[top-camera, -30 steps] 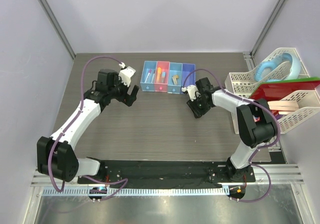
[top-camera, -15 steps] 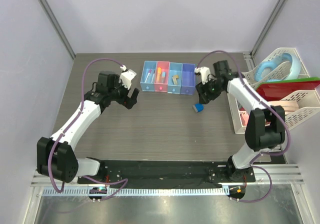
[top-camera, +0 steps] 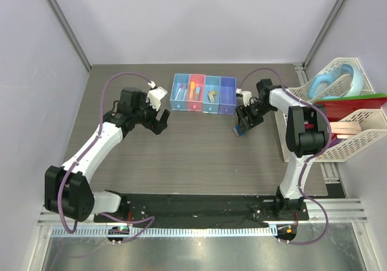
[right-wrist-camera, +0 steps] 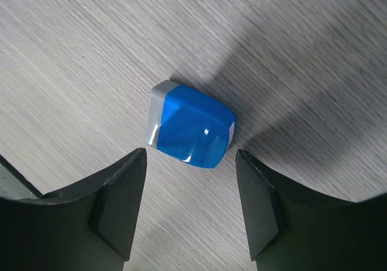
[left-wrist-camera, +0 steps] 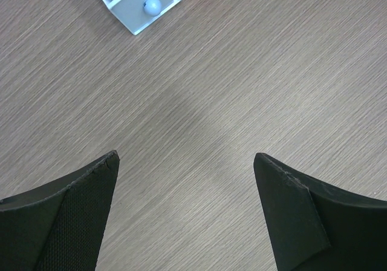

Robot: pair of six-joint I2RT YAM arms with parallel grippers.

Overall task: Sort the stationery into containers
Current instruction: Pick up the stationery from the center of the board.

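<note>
The table point(top-camera: 181, 156) is the largest thing, a dark wood-grain surface. At its right edge stand the white mesh baskets point(top-camera: 357, 132), which have no part in the sorting.

The containers point(top-camera: 204, 94) stand at the far middle of the table. I count four boxes joined in one row: light blue, pink, light blue and purple. There are some items inside the first three, but they are too small to count. I see nothing in the purple one.

There are two arms. The left gripper point(left-wrist-camera: 184, 162) is spread wide and holds nothing. It hangs over bare table, just near the corner of the first light blue box. The right gripper point(right-wrist-camera: 190, 155) is only partly open and empty.

I count only one loose item, the small blue block point(right-wrist-camera: 191, 133). It lies on the table in front of the purple box, a little apart from the row, and sits centred just beyond the right fingertips, touching neither finger.

The block looks like hard, glossy plastic, with a grey face on one side and rounded corners. I judge that it is light and stiff, and that it does not break easily, but it is probably slippery. A good hold is across the grey face and the opposite blue face, at mid-height. It lies slightly turned against the fingers, so an off-centre squeeze may make it twist or pop out.
</note>
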